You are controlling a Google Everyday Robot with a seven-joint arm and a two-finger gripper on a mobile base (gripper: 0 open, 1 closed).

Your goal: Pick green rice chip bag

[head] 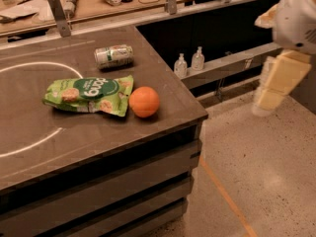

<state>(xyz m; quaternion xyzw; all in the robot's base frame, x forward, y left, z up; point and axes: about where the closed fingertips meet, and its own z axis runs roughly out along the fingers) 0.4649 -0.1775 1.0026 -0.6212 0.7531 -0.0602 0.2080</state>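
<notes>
The gripper (270, 90) hung at the right, out over the speckled floor (256, 181) and beyond the corner of the dark table (98, 147). Its pale arm reached down from the upper right corner and slanted leftward. Whether it was open or closed I could not tell, and it held nothing that I could see. Well apart from it, off to its left on the tabletop, the green rice chip bag (89, 94) lay flat with its round logo up. An orange (144, 101) sat just beside its right end. Farther back a green-and-white can (114, 56) lay on its side. Beyond the table's edge two small clear bottles (189, 64) stood on a ledge.
</notes>
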